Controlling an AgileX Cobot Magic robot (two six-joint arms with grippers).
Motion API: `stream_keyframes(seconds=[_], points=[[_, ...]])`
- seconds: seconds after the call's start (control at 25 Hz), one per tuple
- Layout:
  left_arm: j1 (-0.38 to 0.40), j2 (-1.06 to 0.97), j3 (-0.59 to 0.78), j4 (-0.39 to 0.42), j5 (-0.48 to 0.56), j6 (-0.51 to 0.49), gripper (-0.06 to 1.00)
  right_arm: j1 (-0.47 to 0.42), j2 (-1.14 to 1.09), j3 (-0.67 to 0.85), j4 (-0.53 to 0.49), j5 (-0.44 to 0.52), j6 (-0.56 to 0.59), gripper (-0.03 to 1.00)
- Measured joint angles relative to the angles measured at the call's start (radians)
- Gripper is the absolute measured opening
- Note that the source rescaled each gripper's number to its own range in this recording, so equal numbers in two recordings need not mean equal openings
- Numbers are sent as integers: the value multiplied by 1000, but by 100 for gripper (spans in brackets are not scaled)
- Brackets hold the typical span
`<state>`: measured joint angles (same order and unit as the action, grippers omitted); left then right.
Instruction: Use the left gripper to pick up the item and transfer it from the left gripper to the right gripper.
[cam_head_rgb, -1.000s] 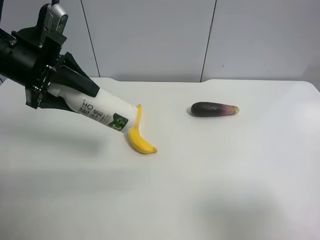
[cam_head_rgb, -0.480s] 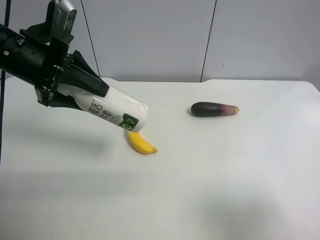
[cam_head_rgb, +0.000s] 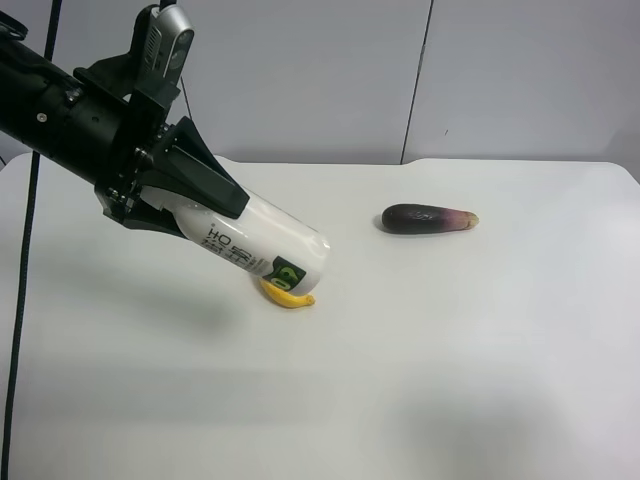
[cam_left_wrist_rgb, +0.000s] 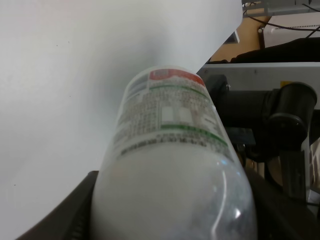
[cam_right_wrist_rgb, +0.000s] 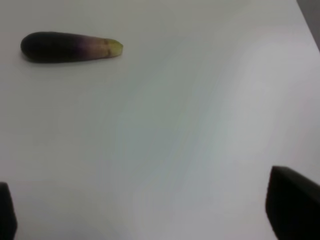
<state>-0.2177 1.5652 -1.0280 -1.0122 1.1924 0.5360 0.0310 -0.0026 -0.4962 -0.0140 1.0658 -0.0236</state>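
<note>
White bottle (cam_head_rgb: 268, 243), clamped in left gripper (cam_head_rgb: 203, 212), now hangs further toward eggplant (cam_head_rgb: 428, 217), hiding most of banana (cam_head_rgb: 290, 298): pick done, right gripper (cam_right_wrist_rgb: 150, 210) gapes empty, handover pending.

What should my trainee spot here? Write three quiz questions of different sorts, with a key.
1. Multiple choice: what do the fingers of the left gripper hold? A) a cup B) the white bottle C) nothing
2. True or false: the eggplant lies on the table, touched by neither gripper.
3. Short answer: do the fingers of the right gripper stand open or shut?

Key: 1 B. 2 True. 3 Open, with only bare table between them.
</note>
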Motion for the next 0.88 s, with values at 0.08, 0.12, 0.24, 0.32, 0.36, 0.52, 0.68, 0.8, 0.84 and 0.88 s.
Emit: stream_keyframes(seconds=[0.08, 0.12, 0.24, 0.32, 0.36, 0.52, 0.68, 0.8, 0.84, 0.88], points=[[0, -1, 0, 0, 0, 0, 4, 0, 3, 0, 14, 0, 0, 100], [0, -2, 0, 1, 0, 0, 4, 0, 14, 0, 25, 0, -7, 100], [0, -5, 0, 1, 0, 0, 4, 0, 106, -14, 90, 1, -42, 100], [0, -5, 0, 1, 0, 0, 4, 0, 207, -55, 153, 0, -84, 100], [0, -5, 0, 1, 0, 0, 4, 0, 269, -84, 188, -2, -122, 100], [0, -5, 1, 1, 0, 0, 4, 43, 494, -172, 314, -69, -270, 100], [0, -5, 1, 1, 0, 0, 4, 163, 704, -250, 377, -159, -398, 100], [0, -5, 1, 1, 0, 0, 4, 280, 847, -323, 385, -200, -455, 100], [0, -5, 1, 1, 0, 0, 4, 321, 895, -344, 385, -211, -473, 100], [0, -5, 1, 1, 0, 0, 4, 355, 933, -370, 385, -219, -488, 100]])
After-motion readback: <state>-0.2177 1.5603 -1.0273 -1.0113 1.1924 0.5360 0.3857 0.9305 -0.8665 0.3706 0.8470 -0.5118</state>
